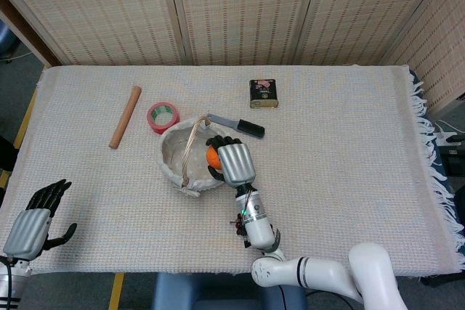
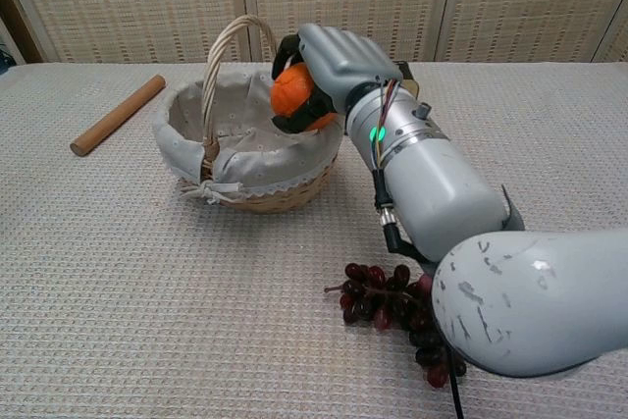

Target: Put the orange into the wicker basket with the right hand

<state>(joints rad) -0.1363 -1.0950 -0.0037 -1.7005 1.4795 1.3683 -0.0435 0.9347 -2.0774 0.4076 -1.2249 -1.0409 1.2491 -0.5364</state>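
Orange [image 2: 291, 95] gripped in right hand [image 2: 329, 71], above basket [image 2: 245, 169] at its 3 o'clock side | carry done, release left | left hand [image 1: 33, 223] idle, fingers apart, table's 8 o'clock
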